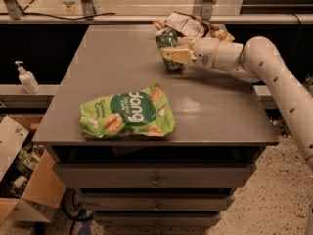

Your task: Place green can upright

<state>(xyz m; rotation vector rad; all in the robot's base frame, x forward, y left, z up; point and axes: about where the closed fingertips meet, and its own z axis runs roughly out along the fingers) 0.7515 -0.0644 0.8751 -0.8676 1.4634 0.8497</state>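
Note:
The green can [168,42] is a small dark green can standing on the far right part of the grey table [112,77]. My gripper [174,56] reaches in from the right on the white arm [264,67], and its tan fingers [177,55] are opening around the can's middle. The can looks upright, with its bottom at the table surface; its middle is partly hidden by the fingers.
A bright green "dang" snack bag [128,112] lies flat near the table's front left. Crumpled snack bags [193,27] lie at the back edge just behind the can. A soap dispenser [26,77] stands on a ledge at left. Cardboard boxes [22,180] sit on the floor at lower left.

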